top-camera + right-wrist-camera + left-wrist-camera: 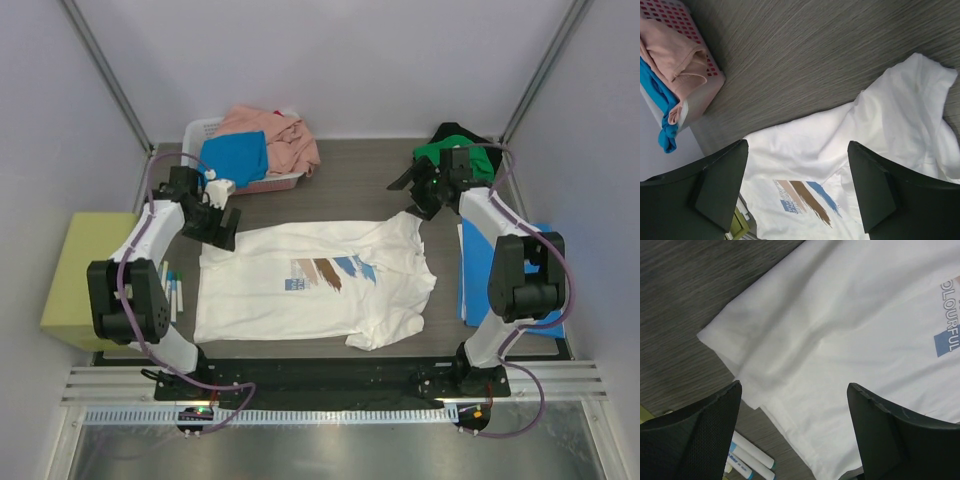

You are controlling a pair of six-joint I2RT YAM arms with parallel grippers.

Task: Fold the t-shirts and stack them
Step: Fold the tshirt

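Observation:
A white t-shirt (310, 285) with a blue-and-brown chest print lies spread on the dark table; it also shows in the left wrist view (850, 335) and the right wrist view (840, 170). My left gripper (222, 224) is open and empty above the shirt's far left corner. My right gripper (420, 196) is open and empty above the shirt's far right sleeve. A salmon pink t-shirt (280, 135) and a bright blue t-shirt (236, 158) lie in the white basket (200, 130). Green and black t-shirts (452, 145) sit piled at the far right.
A flat blue folder (545, 280) lies at the right under the right arm. Several white markers (174, 290) lie at the shirt's left edge, also in the left wrist view (747, 455). A yellow-green block (85, 270) stands on the left end of the table.

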